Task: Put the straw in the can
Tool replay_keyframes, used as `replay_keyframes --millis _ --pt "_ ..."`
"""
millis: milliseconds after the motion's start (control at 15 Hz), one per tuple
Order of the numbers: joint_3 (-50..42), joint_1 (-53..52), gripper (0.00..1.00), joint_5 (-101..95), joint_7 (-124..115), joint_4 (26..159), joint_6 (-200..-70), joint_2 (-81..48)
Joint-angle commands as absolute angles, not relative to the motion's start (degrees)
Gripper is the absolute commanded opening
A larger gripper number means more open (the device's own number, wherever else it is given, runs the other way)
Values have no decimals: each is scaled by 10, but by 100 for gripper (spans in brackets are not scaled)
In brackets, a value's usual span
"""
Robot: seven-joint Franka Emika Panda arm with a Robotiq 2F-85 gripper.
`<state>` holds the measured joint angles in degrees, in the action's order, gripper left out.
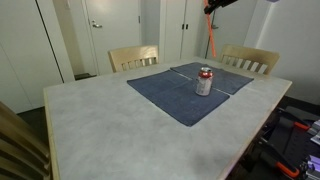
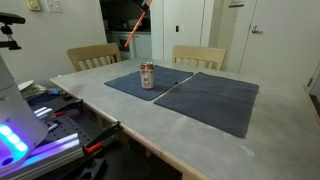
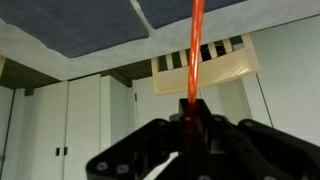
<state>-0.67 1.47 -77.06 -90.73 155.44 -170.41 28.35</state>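
My gripper [image 1: 213,6] clamps the straw [image 1: 211,35] high over the desk [image 1: 90,125] in an exterior view | in an exterior view, straw [image 2: 134,28] tilted, well apart from upright can [image 2: 147,76] on blue mat [image 2: 122,85] | wrist view: straw [image 3: 195,60] pinched in my gripper [image 3: 189,118]

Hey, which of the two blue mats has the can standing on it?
In an exterior view, the left blue mat holds the can; the right blue mat beside it is bare.

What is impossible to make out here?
Robot hand: cut off by top edge in both exterior views.
Opening of the small silver metal can: too small in both exterior views; absent from wrist view.
Far end of the thin red plastic straw: past wrist view's top edge.
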Motion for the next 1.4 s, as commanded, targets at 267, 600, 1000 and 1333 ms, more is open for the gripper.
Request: replay_keyframes --millis 267,600,1000,1333 --pt "24 46 8 -899 -1088 1553 -1697 287" --pt "24 45 2 -897 -1088 1553 -1697 290" --pt "54 49 2 -962 -1173 1527 -1630 289" --pt "100 44 2 -1031 -1275 1519 -1511 258"
